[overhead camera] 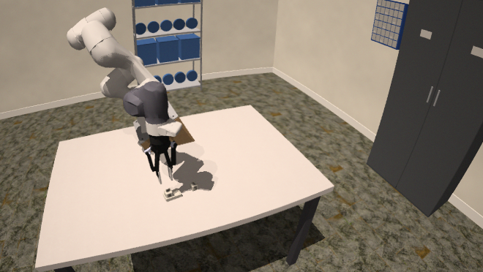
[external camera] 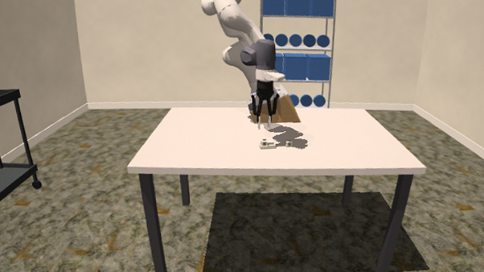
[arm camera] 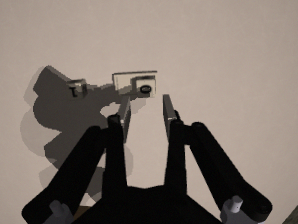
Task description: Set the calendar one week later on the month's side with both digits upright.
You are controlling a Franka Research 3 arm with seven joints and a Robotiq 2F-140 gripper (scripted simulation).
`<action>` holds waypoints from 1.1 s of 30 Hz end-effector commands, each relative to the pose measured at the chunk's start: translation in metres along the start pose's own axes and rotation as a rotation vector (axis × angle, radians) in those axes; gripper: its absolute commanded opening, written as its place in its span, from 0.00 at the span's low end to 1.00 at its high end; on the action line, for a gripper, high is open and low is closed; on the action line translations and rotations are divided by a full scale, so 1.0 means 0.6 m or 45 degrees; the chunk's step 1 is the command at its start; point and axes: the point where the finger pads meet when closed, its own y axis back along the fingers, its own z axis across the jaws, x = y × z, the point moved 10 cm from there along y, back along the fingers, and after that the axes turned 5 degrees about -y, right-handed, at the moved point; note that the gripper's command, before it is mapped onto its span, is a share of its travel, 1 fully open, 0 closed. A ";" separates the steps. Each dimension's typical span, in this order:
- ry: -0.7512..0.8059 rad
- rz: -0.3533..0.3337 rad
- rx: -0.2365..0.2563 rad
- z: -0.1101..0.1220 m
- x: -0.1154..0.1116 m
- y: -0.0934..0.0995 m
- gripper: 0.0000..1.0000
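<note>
On the surface lies the tray. One cube sits in it — at the wrist view's right end. The other cube rests outside, left of the tray in that view — apart from it.
</note>
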 end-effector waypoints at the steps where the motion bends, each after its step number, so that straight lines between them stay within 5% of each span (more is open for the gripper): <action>1: 0.014 0.004 0.006 -0.001 0.001 0.002 0.28; 33: 0.014 0.004 0.006 -0.001 0.002 -0.026 0.28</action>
